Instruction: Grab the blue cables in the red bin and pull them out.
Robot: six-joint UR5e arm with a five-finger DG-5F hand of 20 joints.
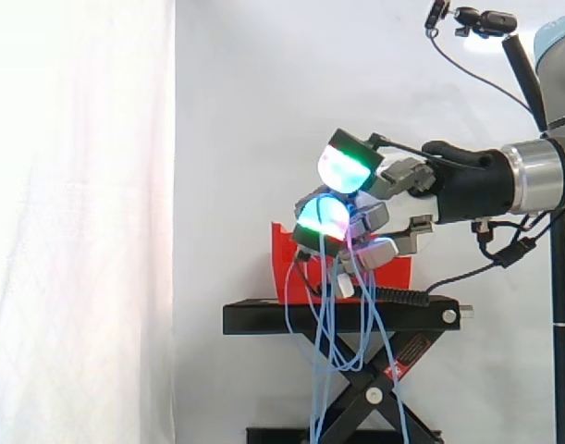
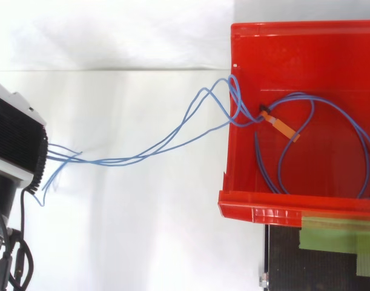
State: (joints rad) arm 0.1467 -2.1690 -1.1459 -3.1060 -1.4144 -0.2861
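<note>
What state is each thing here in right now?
red bin: upright on the stand.
stand: scissor legs raised.
blue cables: partly out, draped over the bin's wall, loops inside.
hand: shut on the blue cables, away from the bin.

A white curtain (image 1: 245,111) hangs behind everything, evenly lit; on the left a brighter panel (image 1: 79,222) of it hangs, its edge running straight down. A black scissor stand (image 1: 264,319) sits low in the middle. From above, its dark top (image 2: 281,260) shows at the near right, with green tape strips (image 2: 330,239) across it
</note>
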